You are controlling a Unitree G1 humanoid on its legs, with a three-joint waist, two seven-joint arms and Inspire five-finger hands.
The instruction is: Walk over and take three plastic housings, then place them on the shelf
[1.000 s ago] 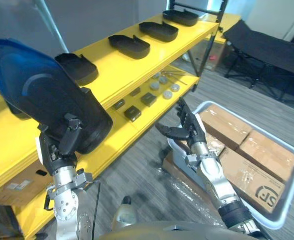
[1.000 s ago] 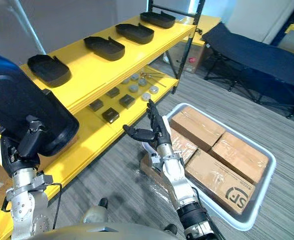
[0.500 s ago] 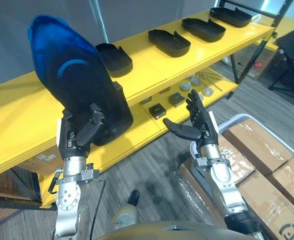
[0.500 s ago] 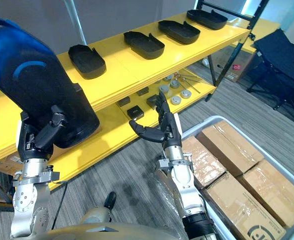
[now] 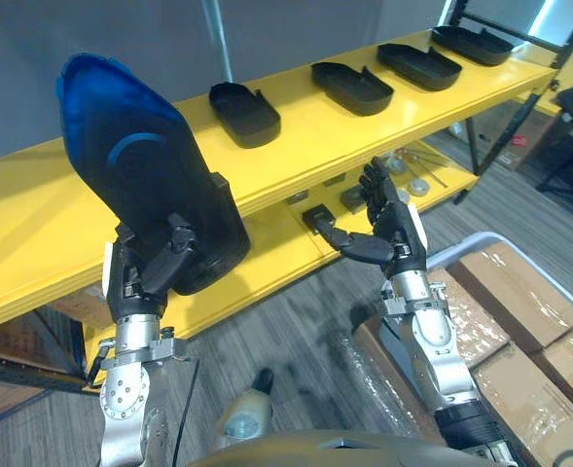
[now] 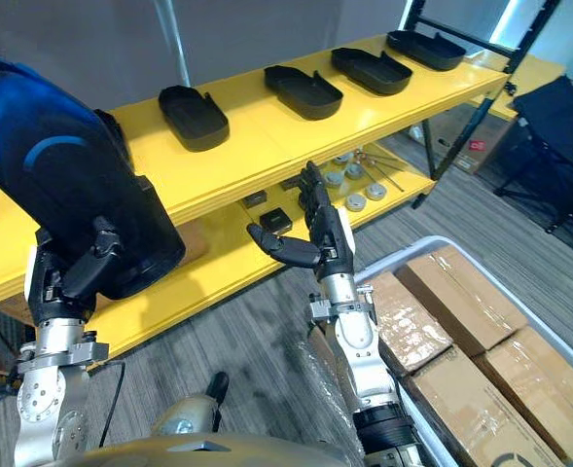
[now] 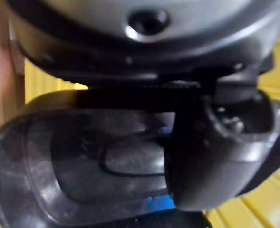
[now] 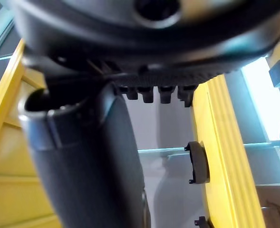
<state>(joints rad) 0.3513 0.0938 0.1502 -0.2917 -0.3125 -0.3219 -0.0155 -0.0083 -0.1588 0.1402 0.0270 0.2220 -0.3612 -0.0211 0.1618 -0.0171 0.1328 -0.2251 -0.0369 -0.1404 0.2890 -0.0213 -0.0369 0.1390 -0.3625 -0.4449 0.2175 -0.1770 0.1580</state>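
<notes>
My left hand [image 5: 148, 277] is shut on a large plastic housing [image 5: 145, 175], black with a blue inner face, held upright in front of the yellow shelf [image 5: 296, 131]. In the left wrist view the housing [image 7: 82, 166] lies against the thumb [image 7: 216, 156]. Several more black housings sit in a row on the shelf's top board: one [image 5: 244, 113] nearest, another [image 5: 352, 88] beyond it, a third [image 5: 419, 65] farther right. My right hand [image 5: 383, 229] is open, fingers straight and thumb out, empty, raised before the lower shelf board.
The lower shelf board [image 5: 267, 263] carries small black blocks [image 5: 317, 216] and round metal parts [image 5: 408, 180]. A grey bin [image 6: 519, 321] of wrapped cardboard boxes [image 6: 456, 292] stands on the floor at the right. Grey wood-look flooring lies between the shelf and the bin.
The camera has swung, so the shelf sits more squarely ahead and closer. My left hand keeps its hold on the housing. My right hand stays open, a little higher.
</notes>
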